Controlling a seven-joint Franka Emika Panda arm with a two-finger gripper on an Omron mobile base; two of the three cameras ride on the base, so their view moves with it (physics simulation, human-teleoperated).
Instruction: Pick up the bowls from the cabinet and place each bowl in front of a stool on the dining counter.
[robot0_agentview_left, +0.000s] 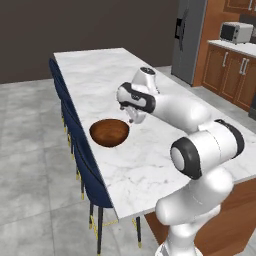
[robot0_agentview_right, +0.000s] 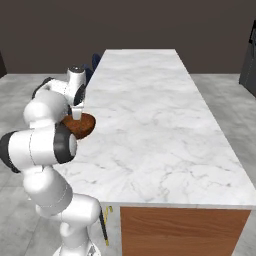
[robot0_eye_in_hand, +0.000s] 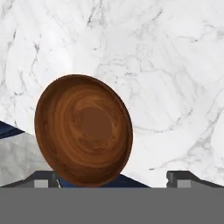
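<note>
With the brown bowl (robot0_agentview_left: 109, 132) resting on the dining counter (robot0_agentview_left: 150, 150) near the stools (robot0_agentview_left: 85, 160), I see my gripper (robot0_agentview_left: 133, 118) spread just above its rim; next I judge I should lift clear and fetch the second bowl.

One brown bowl (robot0_agentview_left: 109, 132), one dining counter (robot0_agentview_left: 150, 160), one microwave (robot0_agentview_left: 236, 32).

Even, bright rendered light is seen throughout. The white grey-veined marble counter (robot0_agentview_left: 135, 165) is evenly lit, without glare. Soft blur is noted overall; the upper background is left dim.
</note>
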